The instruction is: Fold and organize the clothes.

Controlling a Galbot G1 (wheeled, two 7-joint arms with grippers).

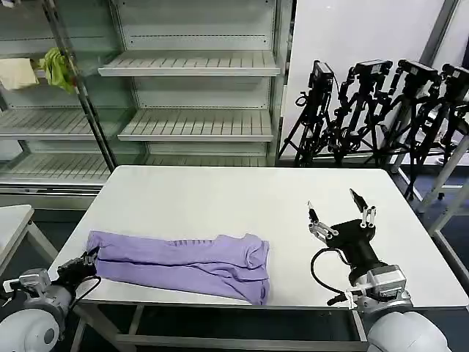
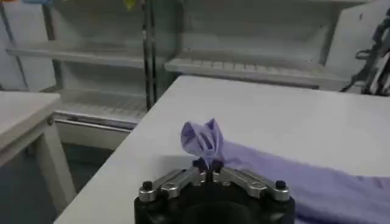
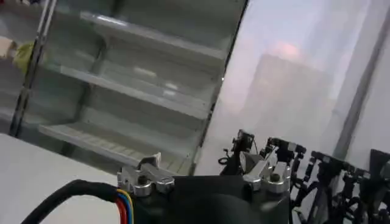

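**Lavender shirt pinched at the table's near-left corner**

Lavender fabric is what your left gripper point(image 1: 86, 259) has hold of: at the near-left corner of the white table point(image 1: 220, 198), its fingers are closed on the end of the T-shirt point(image 1: 183, 262). In the left wrist view the nipped cloth stands up in a small puckered tuft point(image 2: 204, 139) just beyond the closed fingertips, and the rest of the garment trails away flat across the tabletop.

You can see the shirt lying folded into a long band along the near edge of the table, running from the left corner toward the middle, its far end bunched in thicker folds. A row of darker purple marks shows along its upper fold; no writing can be read on it.

Your right gripper point(image 1: 341, 213) sits over bare table on the right side, well apart from the shirt, fingers spread wide and holding nothing.

Beyond the table stand pale metal shelves point(image 1: 198, 66). A yellow-green cloth point(image 1: 57, 67) and a cream cloth point(image 1: 17, 73) hang at the far left. Black camera tripods point(image 1: 381, 110) cluster at the far right against a white panel.
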